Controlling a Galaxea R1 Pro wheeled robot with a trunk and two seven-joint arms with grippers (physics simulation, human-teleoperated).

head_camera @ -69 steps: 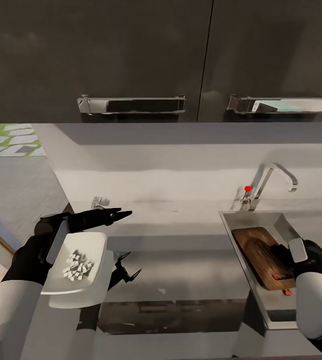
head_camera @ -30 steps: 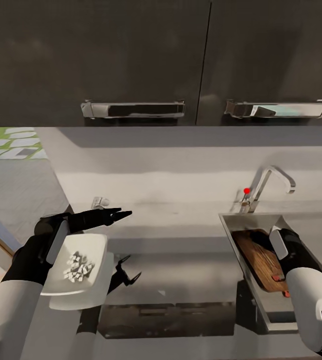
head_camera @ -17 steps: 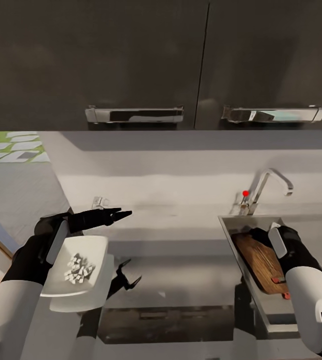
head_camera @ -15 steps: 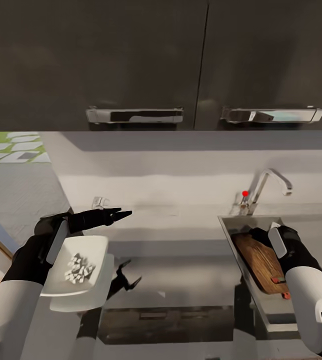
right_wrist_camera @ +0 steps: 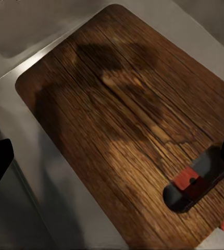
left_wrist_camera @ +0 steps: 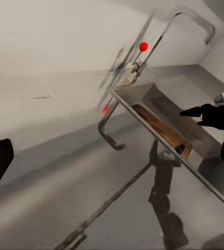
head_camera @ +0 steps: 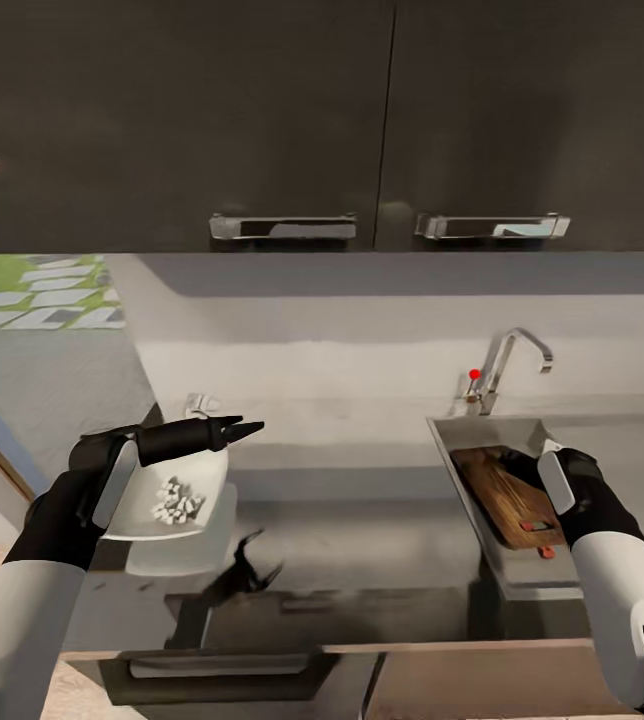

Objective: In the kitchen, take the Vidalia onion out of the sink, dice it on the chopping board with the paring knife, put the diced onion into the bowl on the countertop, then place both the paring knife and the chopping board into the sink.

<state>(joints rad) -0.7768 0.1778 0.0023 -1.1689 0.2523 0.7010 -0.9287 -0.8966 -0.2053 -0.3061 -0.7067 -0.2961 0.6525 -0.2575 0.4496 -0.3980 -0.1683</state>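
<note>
The chopping board lies in the sink; stiff, so I judge its slot end safest; right gripper spread, empty.

The light is soft and even, brightest on the pale wall behind the counter, while the upper cabinets stay dark with a faint warm glint at their left edge and glare on the chrome handles. The glossy countertop mirrors the left arm as a dark blurred shape, and a shadow band runs under the cabinets. All three renders are slightly soft and grainy (the left wrist view most), and in the right wrist view a blurred shadow lies across the board.
</note>
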